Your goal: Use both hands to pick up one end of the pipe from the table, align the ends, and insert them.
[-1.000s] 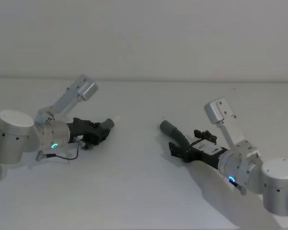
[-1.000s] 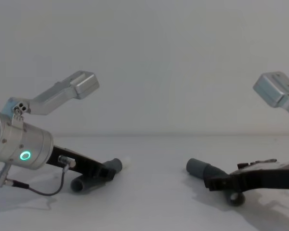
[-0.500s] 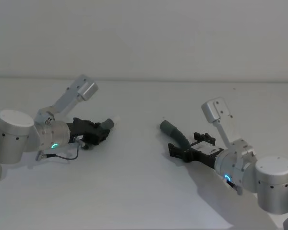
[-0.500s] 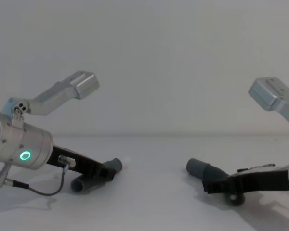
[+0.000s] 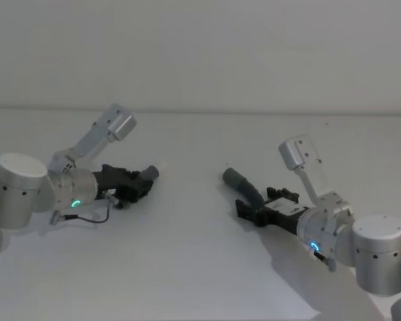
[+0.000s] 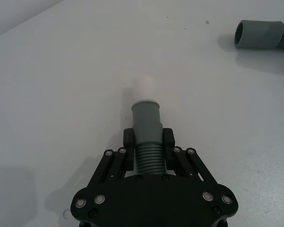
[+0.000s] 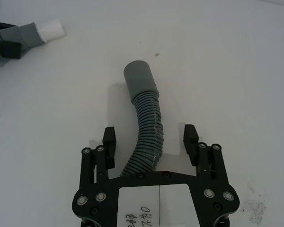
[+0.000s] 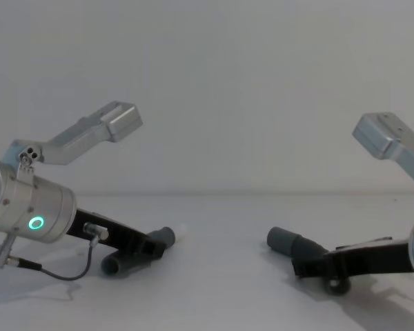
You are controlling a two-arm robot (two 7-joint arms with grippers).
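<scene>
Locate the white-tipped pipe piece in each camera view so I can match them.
Head view: white-tipped piece left of centre, held by the left gripper.
Chest view: low, left of centre, tip pointing right.
Left wrist view: at centre, clamped between the fingers.
Right wrist view: far off, beyond the open right gripper.
Shared landmark: the collar piece, its mouth facing the white tip.

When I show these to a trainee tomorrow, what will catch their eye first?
Two black claws sit low over the white table, facing each other across a gap. The left claw is clamped on the white-tipped pipe piece. The right claw is open, its fingers straddling the collared pipe piece without touching it.
</scene>
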